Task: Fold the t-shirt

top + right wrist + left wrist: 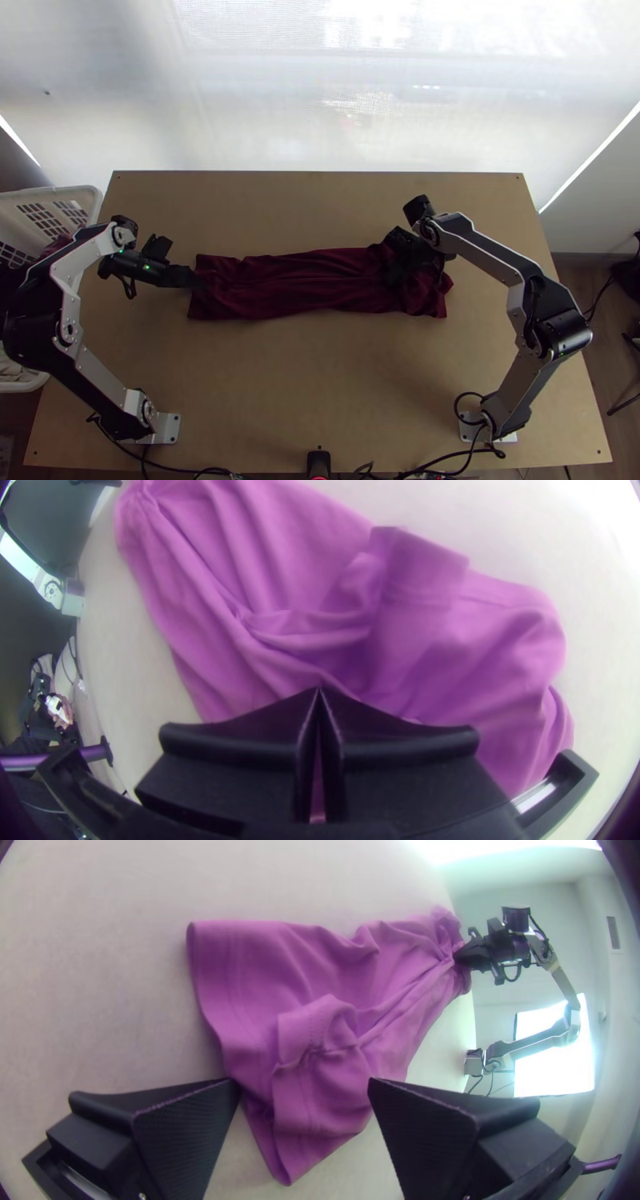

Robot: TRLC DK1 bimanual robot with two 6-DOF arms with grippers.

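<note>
Pincer on my left (304, 1083) is waiting with its fingers apart at one end of the t-shirt (312, 280), probably so the cloth can pass between them before they close. Just ahead of it, a sleeve-like flap (317, 1033) is lying doubled over the fabric. Well apart from it, toward the strip's other end, my right pincer (319, 690) is holding its fingers together, seemingly clamped on a pinch of cloth; creases are converging there, and I am likely anchoring that end. Between both pincers, the shirt is stretching in a long, narrow, wrinkled strip, presumably awaiting a fold across its length. Beneath, the bench (320, 392) is supporting it; behind my left pincer, a white basket (90, 193) is standing beyond the edge.
</note>
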